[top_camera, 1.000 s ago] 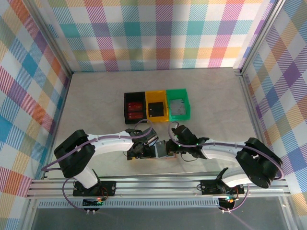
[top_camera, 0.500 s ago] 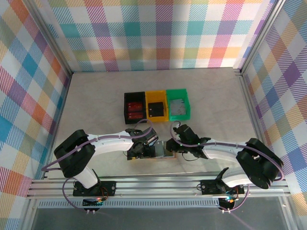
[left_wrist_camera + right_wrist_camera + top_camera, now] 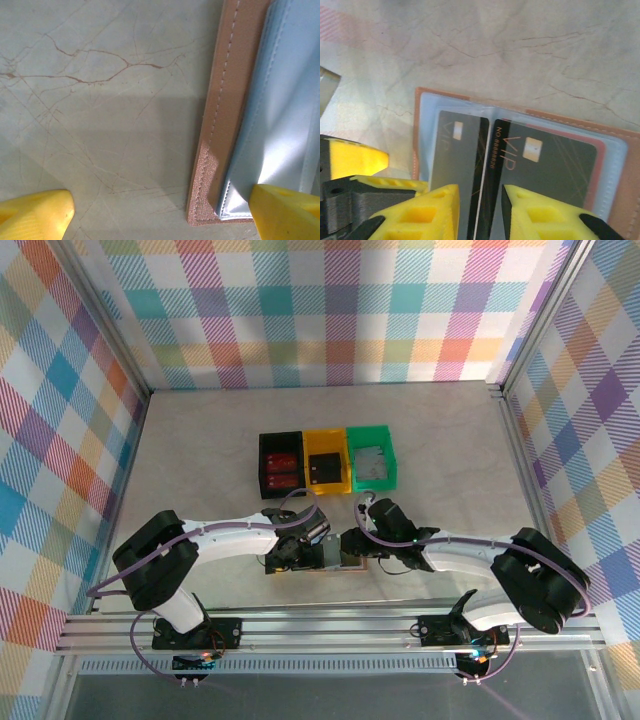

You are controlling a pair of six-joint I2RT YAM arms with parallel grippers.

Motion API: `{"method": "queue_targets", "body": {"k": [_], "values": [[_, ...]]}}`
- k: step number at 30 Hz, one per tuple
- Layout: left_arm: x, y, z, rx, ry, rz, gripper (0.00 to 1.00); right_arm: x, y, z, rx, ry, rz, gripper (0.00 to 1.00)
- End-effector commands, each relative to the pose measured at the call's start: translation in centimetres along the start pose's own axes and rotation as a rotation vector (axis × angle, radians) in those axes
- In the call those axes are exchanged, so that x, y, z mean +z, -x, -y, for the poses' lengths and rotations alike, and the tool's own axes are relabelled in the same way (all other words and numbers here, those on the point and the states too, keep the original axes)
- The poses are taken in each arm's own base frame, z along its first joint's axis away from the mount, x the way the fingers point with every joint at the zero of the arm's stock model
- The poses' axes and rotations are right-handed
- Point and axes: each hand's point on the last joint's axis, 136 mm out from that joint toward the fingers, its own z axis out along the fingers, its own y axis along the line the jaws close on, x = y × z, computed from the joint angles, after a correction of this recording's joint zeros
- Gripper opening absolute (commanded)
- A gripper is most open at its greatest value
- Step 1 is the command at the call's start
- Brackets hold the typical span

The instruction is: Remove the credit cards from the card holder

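Credit cards lie in card holder; right gripper hovers just above.

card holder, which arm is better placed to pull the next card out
Right. The right gripper hangs over the open card holder, jaws slightly apart above an edge of the dark VIP card. The left gripper is spread wide at the holder's corner, one finger over the blue lining.

There is one card holder, and three credit cards show in it. Three bins stand on the worktop: one black bin, one yellow bin and one green bin. Two arms are there, a left arm and a right arm, each with one pair of jaws.
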Motion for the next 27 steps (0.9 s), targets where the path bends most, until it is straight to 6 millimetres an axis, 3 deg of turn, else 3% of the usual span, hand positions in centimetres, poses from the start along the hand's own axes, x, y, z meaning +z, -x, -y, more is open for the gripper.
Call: {"method": "queue_targets", "body": {"k": [1, 11, 15, 21, 27], "values": [[4.3, -2.2, -0.6, -0.019, -0.003, -0.118, 0.92, 0.1, 0.2, -1.3, -0.02, 0.073, 0.0, 0.28], [4.6, -2.5, -0.9, -0.017, 0.002, -0.127, 0.92, 1.4, -0.7, 0.3, 0.003, 0.009, -0.055, 0.25], [4.6, -2.4, -0.8, -0.016, 0.001, -0.127, 0.92, 1.5, -0.6, -0.4, 0.005, 0.047, -0.057, 0.18], [4.7, -2.4, -0.8, -0.018, 0.001, -0.127, 0.92, 1.3, -0.5, -1.3, -0.004, 0.101, -0.044, 0.15], [4.8, -2.5, -0.9, -0.019, 0.001, -0.13, 0.92, 1.2, -0.7, -1.3, -0.003, 0.106, -0.047, 0.08]]}}
